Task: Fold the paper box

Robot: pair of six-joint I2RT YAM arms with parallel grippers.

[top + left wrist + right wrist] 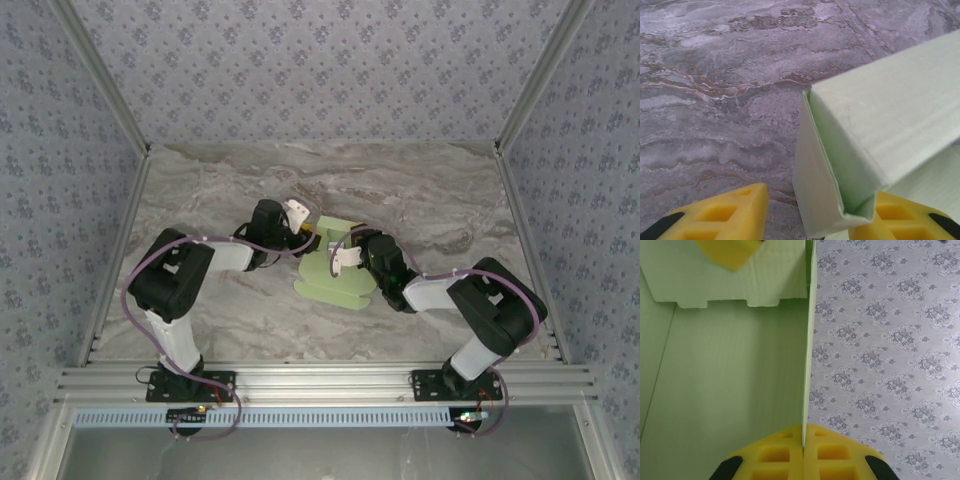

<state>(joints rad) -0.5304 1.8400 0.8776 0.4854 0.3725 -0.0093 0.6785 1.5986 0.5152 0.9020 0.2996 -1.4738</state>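
Sitting near the middle of the marbled tabletop, the paper box is partly folded: a flat flap lies toward the near edge, and walls rise behind it. Open stone runs broadly to the far side and out to both flanks, up to the patterned walls. The two arms close in on the box from either side.

The right fingers are pressed together on the thin edge of one upright wall (the card is sandwiched between them). The left fingers are about half open. A folded corner of the box sits between them against one finger, while the other is clear over bare stone.

The box's inside shows pale green card and a notched flap, with one yellow finger of the left arm in front of that flap.

From above, the wrists hide the box's middle, and its far panels are hard to sort out.
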